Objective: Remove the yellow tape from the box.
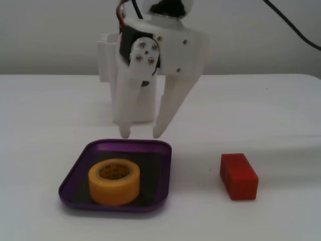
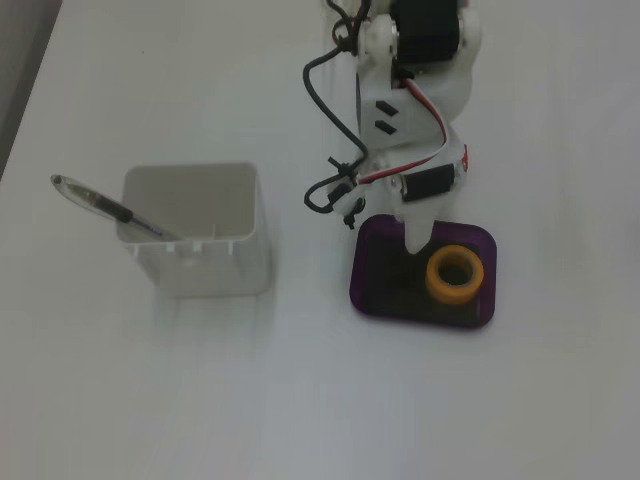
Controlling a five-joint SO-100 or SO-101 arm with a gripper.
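The yellow tape (image 1: 114, 181) lies flat in the box (image 1: 166, 160), a shallow purple tray, toward its front left in a fixed view. My white gripper (image 1: 140, 134) hangs fingers down, open and empty, its tips just above the tray's far edge, apart from the tape. In the fixed view from above, the gripper (image 2: 417, 240) reaches over the tray (image 2: 372, 292), and the tape (image 2: 455, 275) lies just right of its tip.
A red block (image 1: 239, 176) lies on the white table right of the tray. A tall white square container (image 2: 196, 232) with a pen (image 2: 104, 205) in it stands left of the tray in the view from above; it is behind the gripper (image 1: 106, 56) in the front view.
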